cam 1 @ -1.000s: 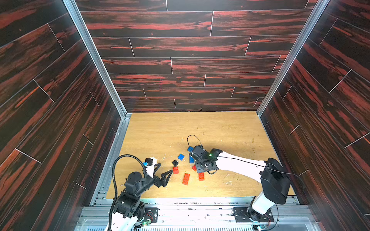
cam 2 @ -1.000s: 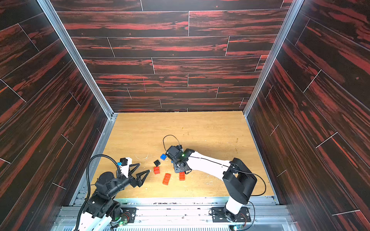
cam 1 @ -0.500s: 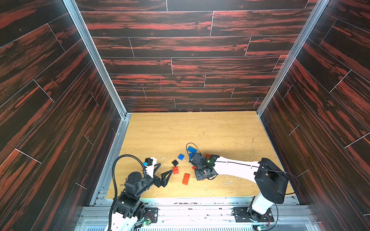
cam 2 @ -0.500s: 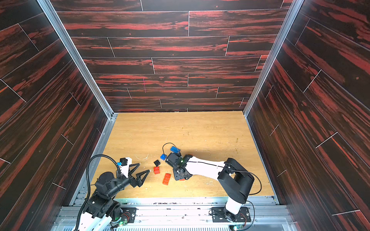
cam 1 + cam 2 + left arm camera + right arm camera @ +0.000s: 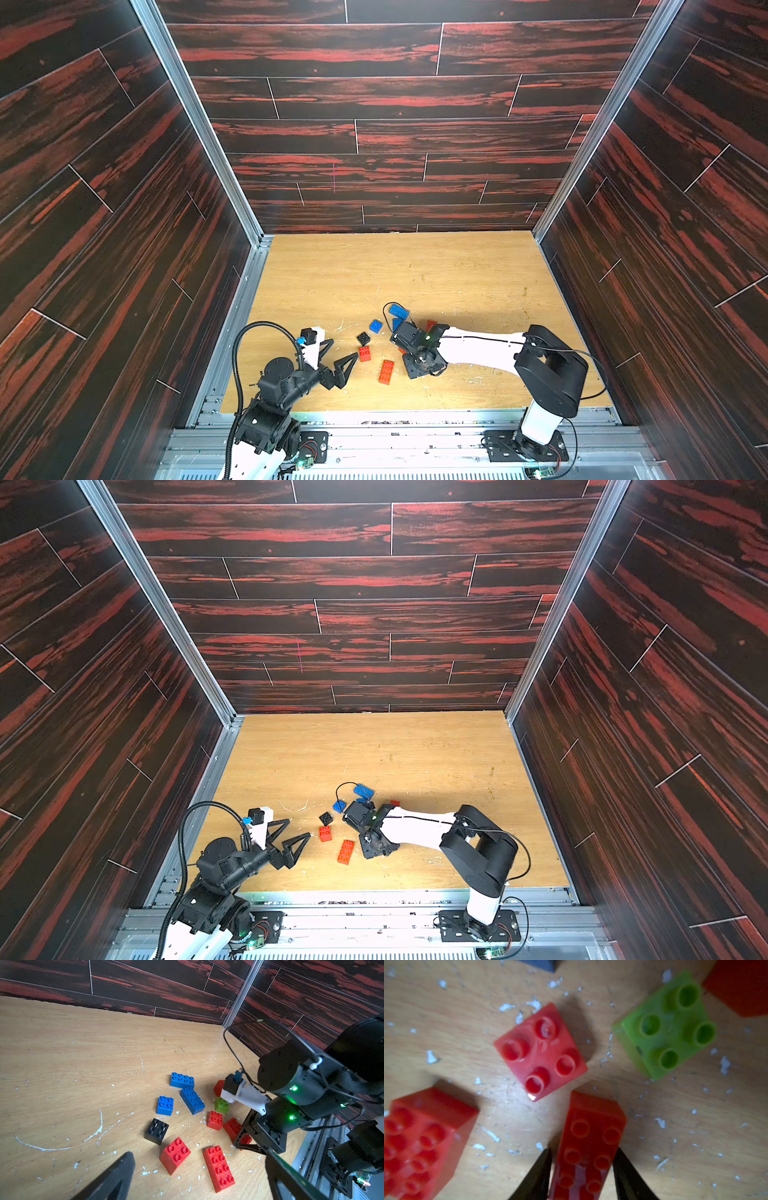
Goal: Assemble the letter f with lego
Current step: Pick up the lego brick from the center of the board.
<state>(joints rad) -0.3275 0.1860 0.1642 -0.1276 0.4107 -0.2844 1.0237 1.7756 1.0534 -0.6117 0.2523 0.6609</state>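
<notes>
The lego lies scattered at the table's front middle. In the left wrist view I see two blue oblong bricks [image 5: 182, 1080] [image 5: 192, 1100], a blue square [image 5: 165, 1105], a black square [image 5: 156, 1130], red squares and oblongs, and a lime green square [image 5: 221, 1104]. My right gripper [image 5: 584, 1149] points down astride a red oblong brick [image 5: 591, 1126] that rests on the table. One finger is against its side; a thin gap shows at the other. My left gripper [image 5: 343, 349] hovers wide open and empty, left of the pile.
A red square brick [image 5: 542, 1051] and the green one [image 5: 668, 1028] lie just beyond the right fingertips. Dark panelled walls close in three sides of the wooden table [image 5: 415, 270]. A metal rail [image 5: 374, 419] runs along the front.
My right arm has drawn back toward the front edge and lowered over the red oblong brick, and its jaws have stayed about half open. The left arm has not moved.
</notes>
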